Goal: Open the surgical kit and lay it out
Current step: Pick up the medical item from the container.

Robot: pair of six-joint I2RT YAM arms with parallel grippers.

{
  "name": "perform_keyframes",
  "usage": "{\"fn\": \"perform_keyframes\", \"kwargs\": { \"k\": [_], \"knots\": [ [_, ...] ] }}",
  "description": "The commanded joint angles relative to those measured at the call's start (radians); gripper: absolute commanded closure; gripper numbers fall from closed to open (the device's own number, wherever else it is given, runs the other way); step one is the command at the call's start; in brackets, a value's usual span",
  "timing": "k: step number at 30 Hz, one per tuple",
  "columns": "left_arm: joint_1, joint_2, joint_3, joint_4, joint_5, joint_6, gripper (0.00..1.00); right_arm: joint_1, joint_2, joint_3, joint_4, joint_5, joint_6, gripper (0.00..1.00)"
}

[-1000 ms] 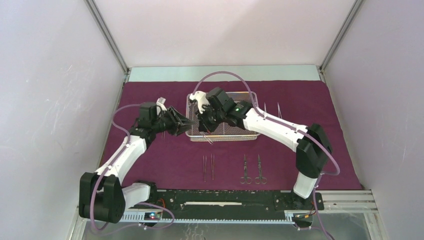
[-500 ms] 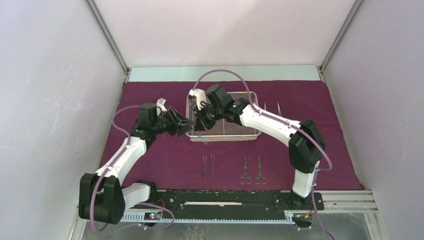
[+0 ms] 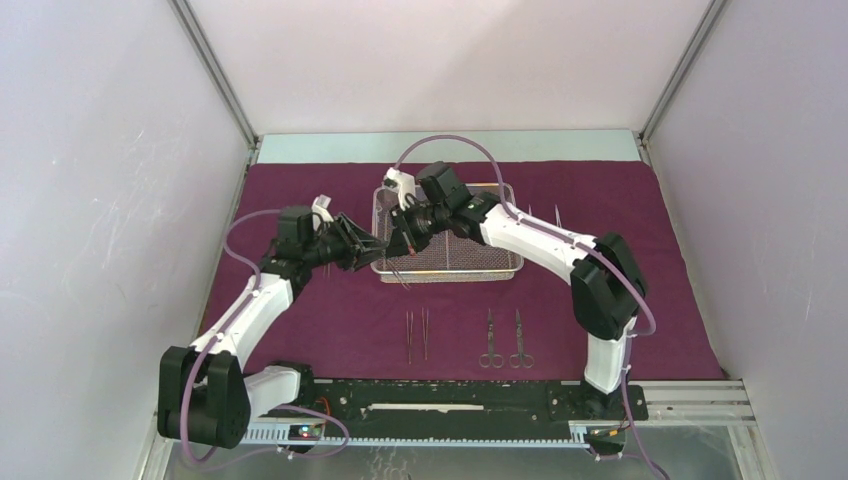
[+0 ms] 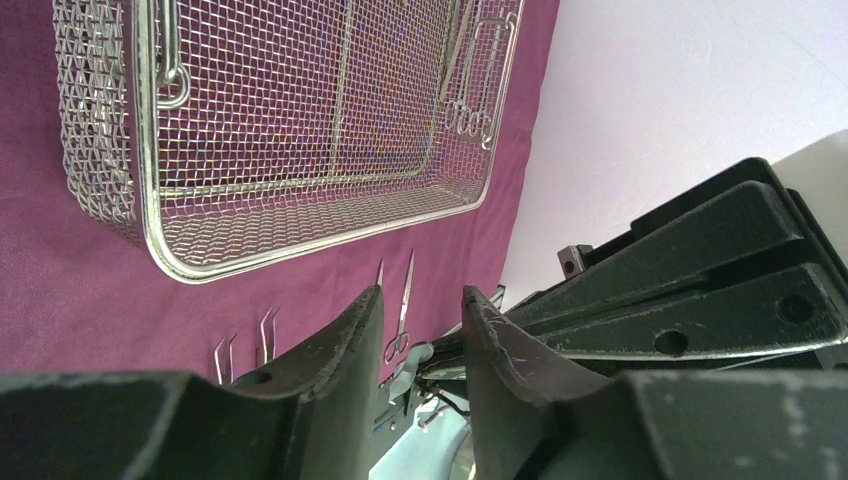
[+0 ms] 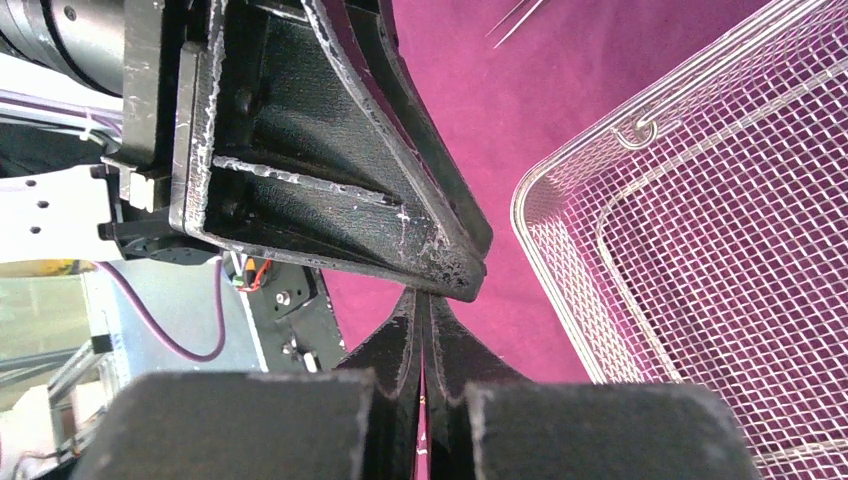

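Note:
The maroon cloth (image 3: 300,310) lies spread flat with the wire-mesh tray (image 3: 450,272) at its middle. My right gripper (image 3: 395,250) hangs over the tray's near left corner, its fingers (image 5: 400,340) pressed together. A slim steel instrument (image 3: 398,273) slants down from it over the cloth; the right wrist view hides it. My left gripper (image 3: 372,248) faces it from the left, almost tip to tip, open with nothing between its fingers (image 4: 350,340). In the left wrist view the tray (image 4: 300,250) lies ahead of my left gripper (image 4: 420,290).
Two tweezers (image 3: 416,335) and two scissors (image 3: 504,340) lie in a row on the cloth near the front. Two more thin instruments (image 3: 543,218) lie right of the tray. White walls close in on three sides, and the black base rail (image 3: 450,400) runs along the near edge.
My right gripper has moved left across the tray's front corner toward the left gripper, the slim instrument travelling with it. The left arm has stayed put.

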Motion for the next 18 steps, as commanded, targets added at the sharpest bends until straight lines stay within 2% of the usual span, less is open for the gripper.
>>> {"fn": "perform_keyframes", "kwargs": {
  "k": [1,8,13,18],
  "knots": [
    [-0.004,-0.006,-0.027,0.036,0.011,0.03,0.63,-0.014,0.01,0.019,0.071,-0.042,0.08,1.0],
    [-0.014,0.006,-0.026,0.026,0.001,0.049,0.67,-0.027,0.027,0.021,0.085,-0.053,0.127,1.0],
    [-0.019,0.016,-0.023,0.014,-0.011,0.063,0.75,-0.032,0.032,0.021,0.098,-0.058,0.149,1.0],
    [-0.025,0.023,-0.023,0.013,-0.019,0.071,0.78,-0.032,0.049,0.037,0.085,-0.054,0.164,1.0]
  ]
}}
